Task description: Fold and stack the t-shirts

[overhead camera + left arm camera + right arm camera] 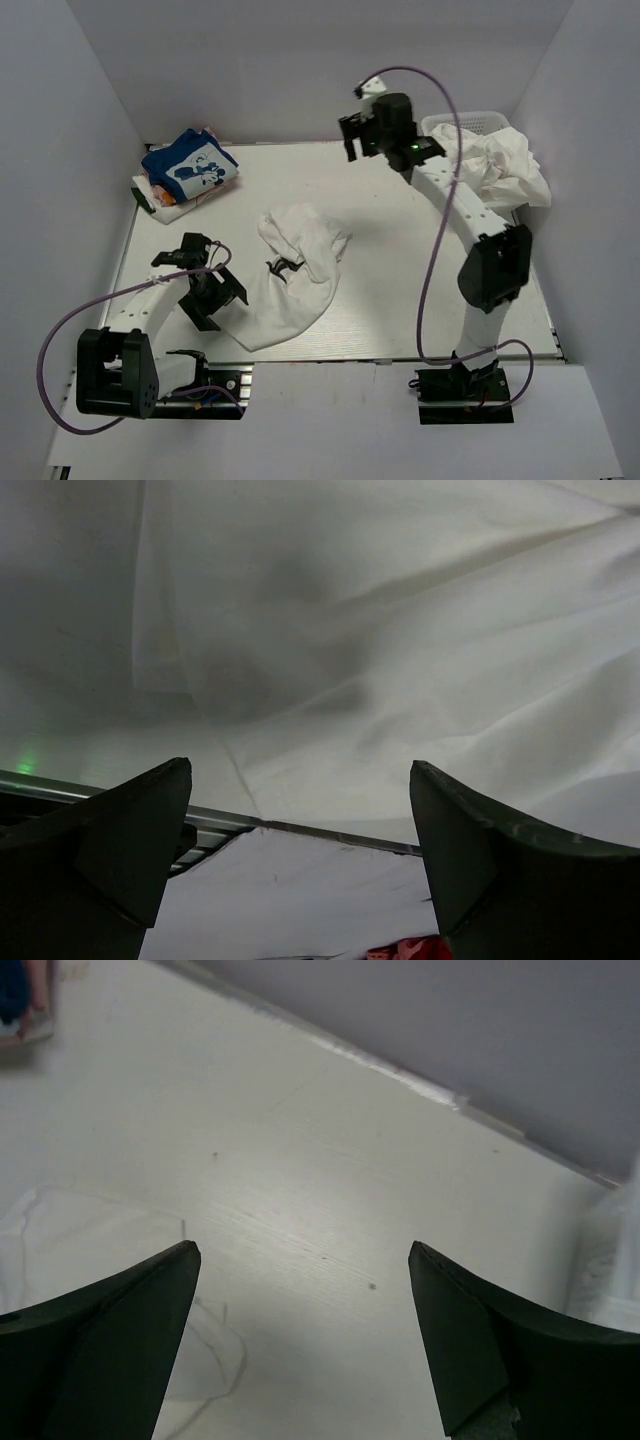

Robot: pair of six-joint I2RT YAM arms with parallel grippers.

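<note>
White tabletop point(380, 290) bears a crumpled t-shirt point(295, 275) lying near-left to far-right; left claw point(228, 298) and right claw point(352, 138) gape.

A loose t-shirt point(295, 270) lies at the middle of the table point(400, 300). Folded t-shirts point(188, 168) sit stacked in the far left corner; a basket point(470, 122) at the far right holds more t-shirts point(510, 170).

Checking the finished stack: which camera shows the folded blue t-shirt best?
Top external: the folded blue t-shirt lies in clear view at far left, white graphic up. Right wrist catches only a blurred blue sliver in its top-left corner; left wrist shows none.
</note>
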